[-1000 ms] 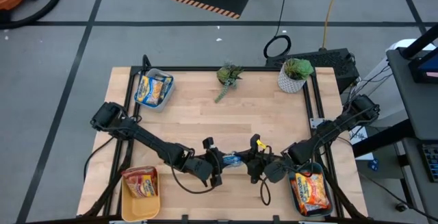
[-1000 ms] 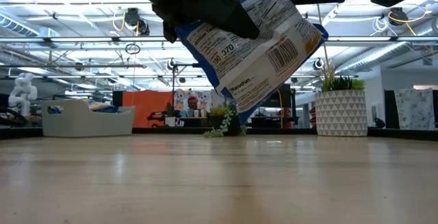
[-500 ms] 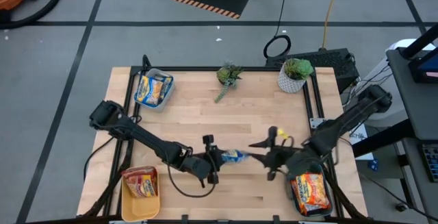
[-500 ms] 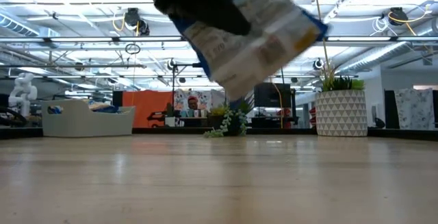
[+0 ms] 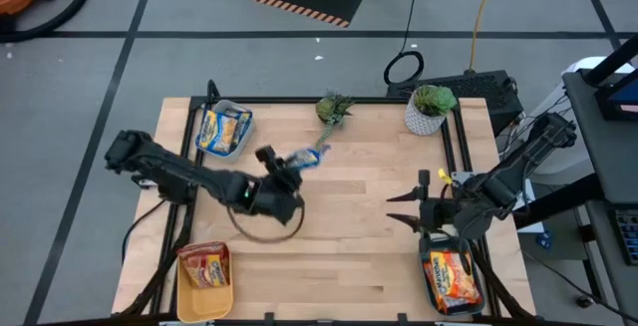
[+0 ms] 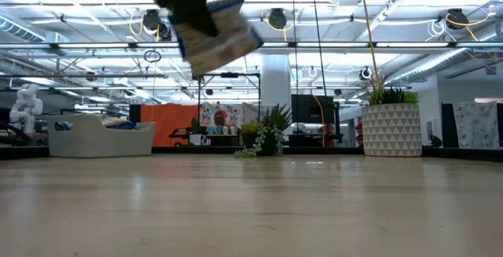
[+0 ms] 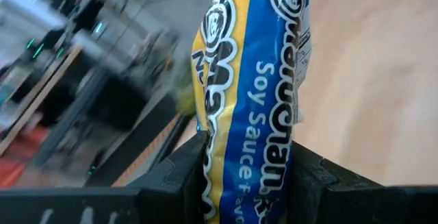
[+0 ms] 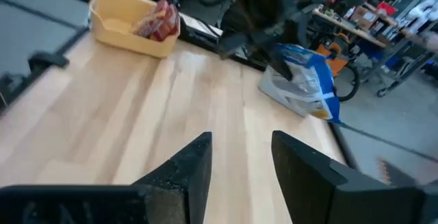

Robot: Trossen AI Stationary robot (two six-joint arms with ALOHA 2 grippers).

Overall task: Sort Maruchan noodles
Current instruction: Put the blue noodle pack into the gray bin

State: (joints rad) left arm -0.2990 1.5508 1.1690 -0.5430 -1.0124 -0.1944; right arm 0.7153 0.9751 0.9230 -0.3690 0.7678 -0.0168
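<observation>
My left gripper is above the table's middle left, shut on a blue-and-yellow Maruchan packet, which also shows high up in the low view. My right gripper hangs open over the table's right side with nothing between its fingers. A grey bin at the far left holds blue-and-yellow packets. A yellow bin at the near left holds a red packet. A teal bin at the near right holds an orange packet. My left gripper pinches one end of the packet between its two fingers. The fingers slant only slightly downward and come at it from the table's near left. The rest of the packet sticks out past the fingertips, lifted well clear of the table.
A small loose plant lies at the far middle, close to the held packet. A potted plant in a white pot stands at the far right. Bare wood spans the middle and near part of the table.
My right gripper has opened, let go of the blue-and-yellow packet and drawn back up toward the table's right edge. My left gripper has kept hold, risen and swung the packet toward the far left, toward the grey bin, and its wrist has turned.
</observation>
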